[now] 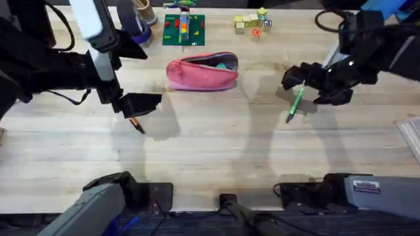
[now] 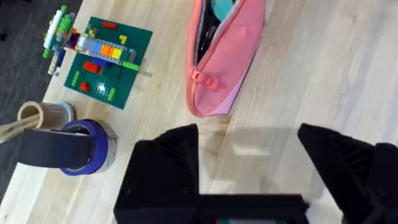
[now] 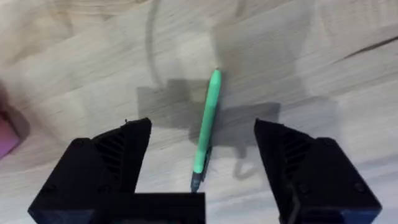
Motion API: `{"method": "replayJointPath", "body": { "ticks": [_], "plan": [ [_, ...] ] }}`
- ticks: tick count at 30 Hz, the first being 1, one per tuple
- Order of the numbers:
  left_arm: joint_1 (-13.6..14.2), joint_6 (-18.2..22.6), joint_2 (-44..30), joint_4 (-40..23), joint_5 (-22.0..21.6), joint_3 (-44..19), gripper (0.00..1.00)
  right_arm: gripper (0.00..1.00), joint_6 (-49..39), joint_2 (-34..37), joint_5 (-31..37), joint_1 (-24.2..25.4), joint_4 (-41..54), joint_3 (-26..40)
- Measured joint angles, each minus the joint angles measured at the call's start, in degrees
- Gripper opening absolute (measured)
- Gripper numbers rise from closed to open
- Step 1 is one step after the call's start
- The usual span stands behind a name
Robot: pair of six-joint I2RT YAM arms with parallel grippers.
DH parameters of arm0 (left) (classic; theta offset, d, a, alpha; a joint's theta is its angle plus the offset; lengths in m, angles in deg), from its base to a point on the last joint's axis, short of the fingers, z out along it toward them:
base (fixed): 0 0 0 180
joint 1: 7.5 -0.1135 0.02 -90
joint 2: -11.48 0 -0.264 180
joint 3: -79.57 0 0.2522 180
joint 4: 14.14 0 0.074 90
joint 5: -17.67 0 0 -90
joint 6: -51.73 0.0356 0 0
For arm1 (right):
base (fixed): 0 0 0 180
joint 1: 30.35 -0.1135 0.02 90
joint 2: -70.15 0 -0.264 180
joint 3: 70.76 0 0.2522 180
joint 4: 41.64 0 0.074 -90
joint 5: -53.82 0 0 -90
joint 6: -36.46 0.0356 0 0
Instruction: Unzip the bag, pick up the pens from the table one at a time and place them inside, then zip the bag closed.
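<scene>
The bench [image 1: 216, 144] carries everything. The bag [image 1: 201, 72] lies far back at the middle, its long axis left to right, its zipper already open; it looks soft and should sag if pinched. The right hand [image 3: 202, 168], fingers apart, hovers over the green pen [image 1: 295, 105], which lies slanted, one end toward the robot. It is stiff, light and probably slippery: grasp mid-shaft. The left hand [image 2: 249, 168], also apart, hovers beyond the orange pen [image 1: 136, 124].
</scene>
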Motion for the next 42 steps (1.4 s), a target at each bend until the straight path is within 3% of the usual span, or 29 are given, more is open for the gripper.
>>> {"method": "replayJointPath", "body": {
  "ticks": [6,15,21,22,26,31,34,42],
  "plan": [
    [0.0,0.0,0.0,0.0,0.0,0.0,0.993,0.996,0.4,0.0,0.4,0.0,-2.6,-4.0],
    [0.0,0.0,0.0,0.0,0.0,0.0,0.993,0.995,1.2,-0.3,2.9,-1.0,-3.7,-4.7],
    [0.0,0.0,0.0,0.0,0.0,0.0,0.993,0.857,2.3,0.3,4.6,-1.0,-3.9,-4.8],
    [0.0,0.0,0.0,0.0,0.0,0.0,0.993,0.77,2.9,1.2,6.1,-1.4,-3.8,-4.6],
    [0.0,0.0,0.0,0.0,0.0,0.0,0.993,0.584,3.3,2.2,7.7,-2.0,-3.6,-3.9],
    [0.0,0.0,0.0,0.0,0.0,0.0,0.994,0.217,3.3,2.7,9.2,-2.6,-4.9,-3.7],
    [0.0,0.0,0.0,0.0,0.0,0.0,0.994,0.065,3.4,2.7,10.2,-2.6,-5.2,-3.7],
    [0.0,0.0,0.0,0.0,0.0,0.0,0.993,0.033,3.3,2.9,10.4,-2.6,-4.6,-3.1]
  ]
}}
